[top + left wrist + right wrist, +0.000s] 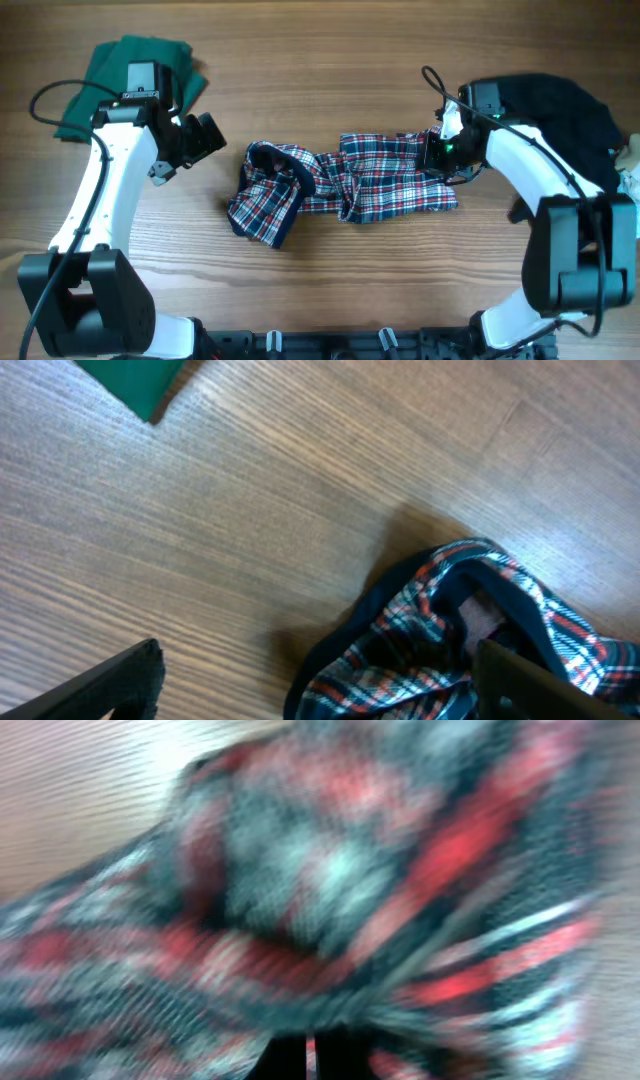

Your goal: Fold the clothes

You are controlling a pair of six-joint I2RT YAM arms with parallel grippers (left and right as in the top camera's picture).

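Mid-table: plaid [340,185], unfolded, bunched in a rumpled band running left to right, navy trim curled open at its left end. Pinched at its far-right corner by right gripper [437,150] — closed tight, red-and-navy cloth filling the wrist view in a blur and gathering toward the dark fingertips at the bottom. Just left of the plaid, over bare table [330,60]: left gripper [190,150], spread wide, empty, touching nothing, with the plaid's navy-edged end ahead of it in the wrist view. Toward the far-left corner: green garment [110,65], lying flat, partly hidden under the left arm. Toward the far-right corner: black garment [560,95], heaped behind the right arm — and beside it, at the right edge, a scrap of pale cloth [628,165], too small to make out.
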